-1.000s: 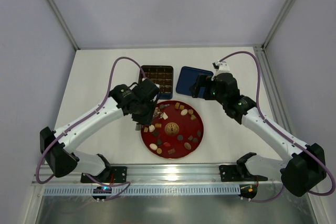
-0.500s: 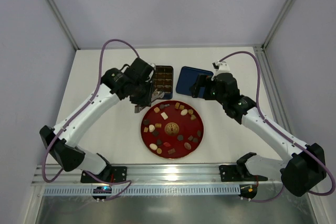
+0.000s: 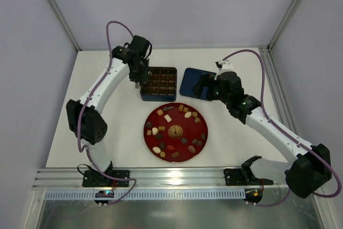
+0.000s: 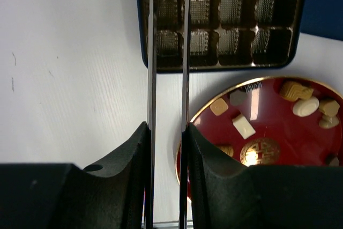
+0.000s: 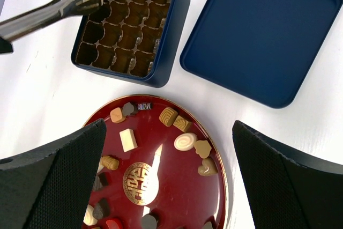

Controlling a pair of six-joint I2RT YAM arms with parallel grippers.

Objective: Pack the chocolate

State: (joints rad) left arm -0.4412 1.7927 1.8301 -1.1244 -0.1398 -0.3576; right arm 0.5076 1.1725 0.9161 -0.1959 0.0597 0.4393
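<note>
Several chocolate pieces (image 3: 168, 118) (image 5: 127, 139) (image 4: 244, 126), dark, tan and cream, lie on the round red plate (image 3: 177, 122) (image 5: 177, 175) (image 4: 278, 122). Behind it stands the open dark blue box (image 3: 158, 98) (image 5: 155, 78) (image 4: 214, 68) with a brown grid tray. My left gripper (image 3: 138, 76) (image 4: 166, 127) is shut on metal tongs (image 4: 151, 52) (image 5: 59, 9), whose tips hang over the box's far left corner. Whether the tips hold a piece I cannot tell. My right gripper (image 3: 202, 88) (image 5: 169, 127) hovers open and empty above the box's blue lid.
The box's blue lid (image 3: 194, 81) (image 5: 262, 36) lies upturned on the white table just right of the box, under my right wrist. Grey walls close in the table at the back and both sides.
My left arm has swung from the plate's left edge up and back to the box's left side, carrying the tongs. The right arm has stayed put.
</note>
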